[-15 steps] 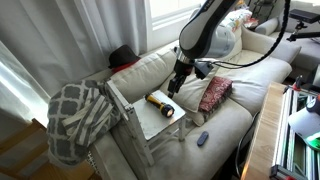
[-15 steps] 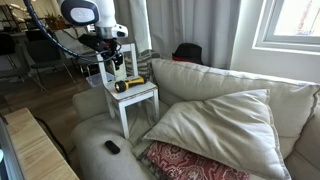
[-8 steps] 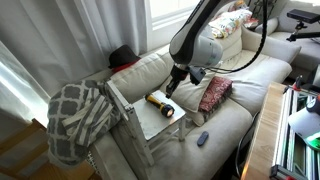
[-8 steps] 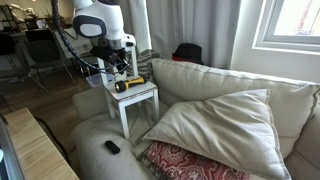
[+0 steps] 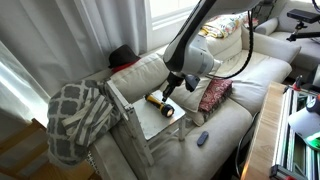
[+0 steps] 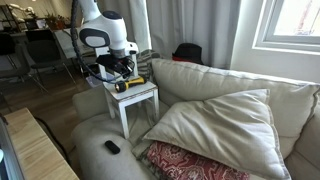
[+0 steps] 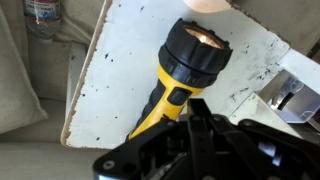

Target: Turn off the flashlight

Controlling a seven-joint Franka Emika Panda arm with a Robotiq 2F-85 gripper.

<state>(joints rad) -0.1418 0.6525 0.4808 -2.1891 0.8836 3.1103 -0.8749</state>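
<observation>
The flashlight (image 7: 172,82) lies on its side on a small white chair (image 7: 115,60). It has a yellow body and a wider black head, and its lens glows. My gripper (image 7: 197,112) is shut with nothing between its fingers. The joined fingertips point at the yellow body right beside the dark switch (image 7: 178,95); whether they touch it I cannot tell. In both exterior views the gripper (image 5: 170,91) (image 6: 121,74) hangs just over the flashlight (image 5: 160,104) (image 6: 129,85) on the chair (image 5: 148,124) (image 6: 142,96).
The chair stands on a beige sofa (image 5: 240,110). A plaid blanket (image 5: 75,115) hangs over the sofa's side. A red patterned cushion (image 5: 214,93), a large beige cushion (image 6: 220,125) and a small dark gadget (image 5: 202,138) lie on the sofa. A plastic bottle (image 7: 45,15) lies beyond the chair.
The gripper has gone from open to shut and has come down closer to the flashlight. The flashlight has not moved.
</observation>
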